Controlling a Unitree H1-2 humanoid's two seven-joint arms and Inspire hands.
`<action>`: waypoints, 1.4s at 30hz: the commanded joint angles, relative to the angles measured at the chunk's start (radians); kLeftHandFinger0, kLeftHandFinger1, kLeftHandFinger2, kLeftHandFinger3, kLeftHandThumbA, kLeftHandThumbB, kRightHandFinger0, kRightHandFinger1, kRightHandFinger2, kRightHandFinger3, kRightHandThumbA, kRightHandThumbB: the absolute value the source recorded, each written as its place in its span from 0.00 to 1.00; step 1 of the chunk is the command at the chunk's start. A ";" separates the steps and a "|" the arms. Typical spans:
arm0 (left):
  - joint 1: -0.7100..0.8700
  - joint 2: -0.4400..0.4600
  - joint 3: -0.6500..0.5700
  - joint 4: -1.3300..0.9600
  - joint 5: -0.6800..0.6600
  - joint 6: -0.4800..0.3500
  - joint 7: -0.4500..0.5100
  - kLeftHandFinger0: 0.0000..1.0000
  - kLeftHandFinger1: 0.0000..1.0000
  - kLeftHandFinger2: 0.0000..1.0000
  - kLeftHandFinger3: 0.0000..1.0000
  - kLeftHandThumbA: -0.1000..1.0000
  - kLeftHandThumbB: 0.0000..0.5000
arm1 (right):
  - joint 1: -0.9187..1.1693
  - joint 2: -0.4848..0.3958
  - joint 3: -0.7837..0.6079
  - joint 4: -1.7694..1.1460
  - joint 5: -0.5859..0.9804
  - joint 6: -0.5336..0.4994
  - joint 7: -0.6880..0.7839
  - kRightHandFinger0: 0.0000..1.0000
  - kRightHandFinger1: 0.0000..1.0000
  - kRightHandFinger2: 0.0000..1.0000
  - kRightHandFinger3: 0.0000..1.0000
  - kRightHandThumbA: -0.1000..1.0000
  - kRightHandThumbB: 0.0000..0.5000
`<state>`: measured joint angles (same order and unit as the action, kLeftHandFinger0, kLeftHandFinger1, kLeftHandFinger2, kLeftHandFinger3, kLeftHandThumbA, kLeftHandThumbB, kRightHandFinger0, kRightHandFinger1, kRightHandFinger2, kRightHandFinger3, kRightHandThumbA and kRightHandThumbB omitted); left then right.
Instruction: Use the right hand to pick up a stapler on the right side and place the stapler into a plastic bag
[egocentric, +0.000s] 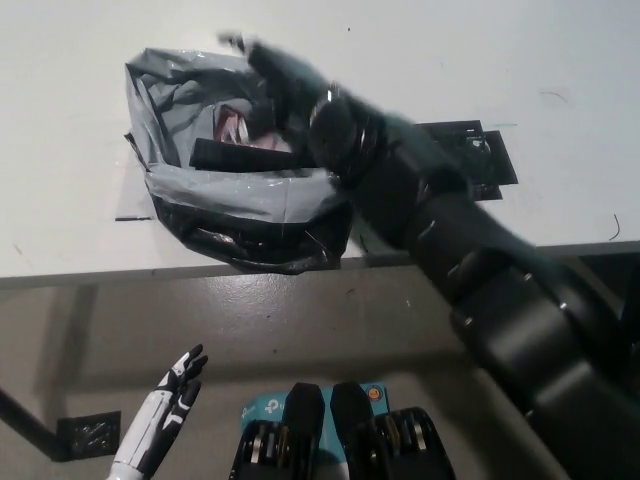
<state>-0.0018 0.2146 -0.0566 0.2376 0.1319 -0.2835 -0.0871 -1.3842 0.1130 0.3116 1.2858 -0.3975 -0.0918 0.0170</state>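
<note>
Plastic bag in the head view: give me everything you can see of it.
The plastic bag is grey, glossy, crumpled film, darker along its lower fold. It sits on the white table at the near edge, mouth open upward with the rim rolled over. Inside lie a long black stapler, flat across the opening, and something pinkish behind it. The black right hand, motion-blurred, is over the far right rim; contact cannot be told.
</note>
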 joint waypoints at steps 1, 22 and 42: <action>-0.011 0.008 -0.003 -0.019 0.013 -0.017 0.002 1.00 1.00 1.00 1.00 1.00 0.99 | -0.120 -0.057 -0.076 -0.184 0.091 -0.069 0.048 1.00 1.00 1.00 1.00 0.99 0.94; -0.182 0.004 0.038 0.031 -0.079 -0.067 -0.012 1.00 1.00 1.00 1.00 1.00 1.00 | 0.638 -0.395 -0.375 -1.823 0.344 0.109 0.122 1.00 1.00 1.00 1.00 1.00 0.68; -0.146 -0.006 0.033 0.023 -0.081 -0.060 -0.015 1.00 1.00 1.00 1.00 1.00 1.00 | 1.197 -0.197 -0.303 -1.284 0.131 -0.264 -0.090 1.00 1.00 1.00 1.00 0.95 0.46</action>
<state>-0.1320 0.2073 -0.0396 0.2968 0.1066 -0.2872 -0.0872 -0.1890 -0.1173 0.0337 -0.0526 -0.2992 -0.1519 0.0360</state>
